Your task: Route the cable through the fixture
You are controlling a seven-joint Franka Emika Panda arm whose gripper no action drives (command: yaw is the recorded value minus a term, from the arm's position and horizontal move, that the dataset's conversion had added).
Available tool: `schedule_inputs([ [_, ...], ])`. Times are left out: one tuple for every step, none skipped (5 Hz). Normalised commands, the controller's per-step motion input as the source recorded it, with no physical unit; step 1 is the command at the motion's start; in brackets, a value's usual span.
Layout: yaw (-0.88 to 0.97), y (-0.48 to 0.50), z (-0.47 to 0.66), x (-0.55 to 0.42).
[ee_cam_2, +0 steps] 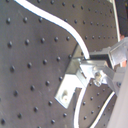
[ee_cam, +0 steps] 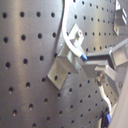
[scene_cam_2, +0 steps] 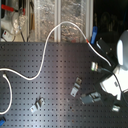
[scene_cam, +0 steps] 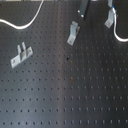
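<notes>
Now mid-routing: gripper (ee_cam_2: 102,75) pinching the cable (ee_cam_2: 65,27) right at the fixture (ee_cam_2: 70,85), near the first exterior view's top right. Next, probably needs lowering the cord into the forked top, then letting go.

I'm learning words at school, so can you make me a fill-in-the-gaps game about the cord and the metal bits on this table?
1. The cable is ___ in colour.
2. The black board under it is full of little round ___.
3. Counting the wide two-pronged bracket, the first exterior view shows ___ metal brackets in all.

Missing words: white; holes; three.
</notes>
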Motion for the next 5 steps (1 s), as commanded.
schedule_inputs([
  [0.33,-0.005,0.08,-0.379],
  [0.09,0.109,0.06,-0.295],
  [-0.05,0.225,0.03,-0.342],
  [0.00,0.238,0.00,-0.168],
  [0.00,0.176,0.00,-0.096],
])
